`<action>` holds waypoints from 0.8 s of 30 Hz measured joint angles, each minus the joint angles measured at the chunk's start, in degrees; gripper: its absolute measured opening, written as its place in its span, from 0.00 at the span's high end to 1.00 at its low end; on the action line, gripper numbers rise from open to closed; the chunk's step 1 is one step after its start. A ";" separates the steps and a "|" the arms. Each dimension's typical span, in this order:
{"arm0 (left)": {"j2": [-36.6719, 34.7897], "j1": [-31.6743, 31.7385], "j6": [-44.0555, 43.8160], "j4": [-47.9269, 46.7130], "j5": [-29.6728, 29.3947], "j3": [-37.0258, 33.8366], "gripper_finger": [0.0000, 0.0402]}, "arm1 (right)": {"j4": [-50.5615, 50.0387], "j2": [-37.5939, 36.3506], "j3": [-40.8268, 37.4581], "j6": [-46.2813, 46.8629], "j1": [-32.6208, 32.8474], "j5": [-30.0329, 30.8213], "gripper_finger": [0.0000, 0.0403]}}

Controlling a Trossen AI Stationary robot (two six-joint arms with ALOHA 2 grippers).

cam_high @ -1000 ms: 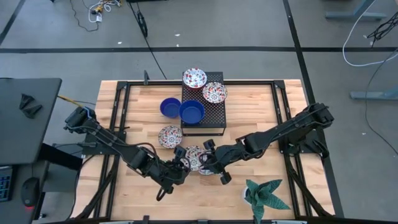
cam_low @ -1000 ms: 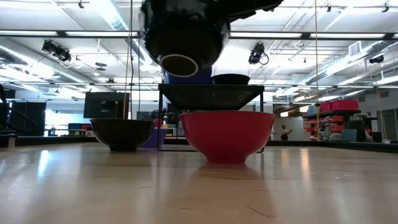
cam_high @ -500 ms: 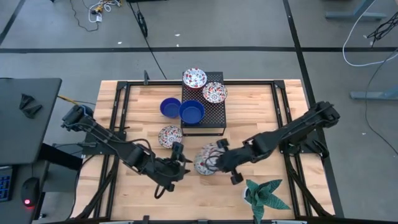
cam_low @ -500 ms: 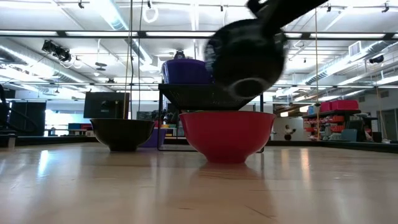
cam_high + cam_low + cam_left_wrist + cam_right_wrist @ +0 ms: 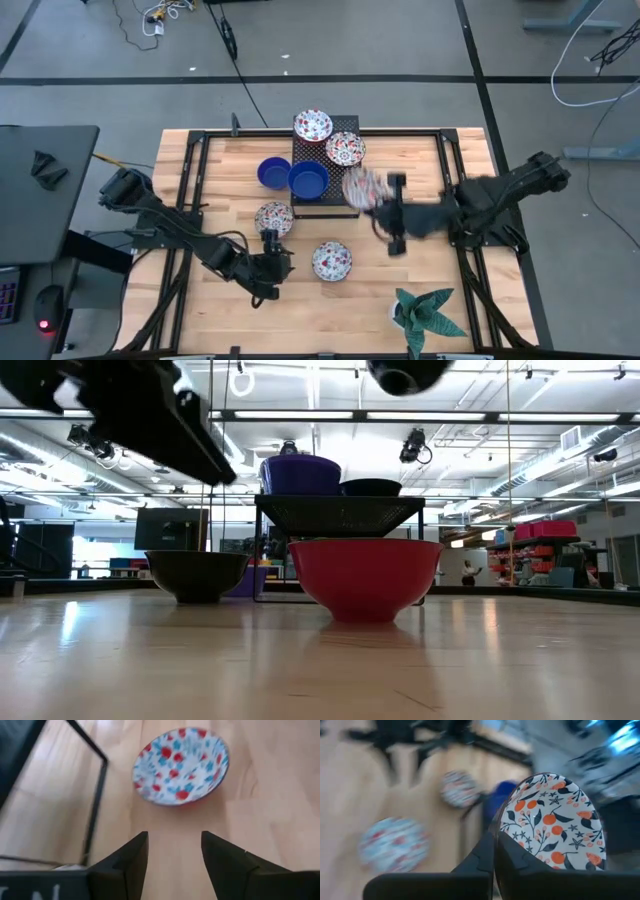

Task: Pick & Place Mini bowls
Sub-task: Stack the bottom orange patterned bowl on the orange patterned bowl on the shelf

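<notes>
My right gripper [image 5: 372, 198] is shut on a white mini bowl [image 5: 552, 820] with orange flowers, held in the air at the near right corner of the black rack [image 5: 340, 195]. My left gripper [image 5: 174, 845] stands open low over the table, left of a red-and-blue patterned bowl [image 5: 331, 260] that sits on its base, and touches nothing. A second patterned bowl [image 5: 273, 218] sits on the table, two others [image 5: 313, 126] on the rack. One blue bowl [image 5: 273, 172] sits on the table, another [image 5: 309, 180] by the rack's near left corner. My right gripper pinches the bowl's rim [image 5: 496, 836] between its two fingers [image 5: 485, 855], one against the inside and one against the outer wall. The bowl is lifted clear and stands tipped on edge, its patterned inside facing the wrist camera.
A potted green plant [image 5: 428, 315] stands at the table's near right corner. The rack [image 5: 340, 510] rises behind the red-sided bowl [image 5: 365, 575] in the low view. Bare wood lies to the right of the rack and along the near edge.
My right gripper has carried the orange-flowered bowl up and toward the far edge, from beside the near patterned bowl to the rack's near right corner. My left gripper has opened and come down lower over the table. The patterned bowl stays on the table.
</notes>
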 joint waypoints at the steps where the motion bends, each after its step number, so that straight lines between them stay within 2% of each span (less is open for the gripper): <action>1: 0.01 0.12 0.01 5.03 0.03 -2.15 0.54 | 0.67 0.06 1.13 -2.45 -1.98 -0.07 0.99; 3: 0.01 0.40 0.02 14.11 -0.02 -5.72 0.55 | 2.04 0.77 3.22 -7.45 -6.52 -0.56 0.98; 6: 0.01 0.72 1.22 22.36 -0.14 -8.74 0.55 | 2.73 2.67 5.21 -12.78 -13.63 -3.52 0.98; 11: 0.01 1.13 2.87 23.55 -0.15 -9.15 0.55 | 3.27 7.04 5.52 -16.11 -23.90 -11.58 0.98; 19: 0.01 1.13 2.88 23.55 -0.13 -9.15 0.55 | 2.84 15.13 5.52 -18.06 -29.10 -12.63 0.98; 24: 0.01 1.13 2.86 23.55 -0.11 -9.15 0.55 | 2.08 16.88 5.52 -16.18 -30.35 -12.60 0.98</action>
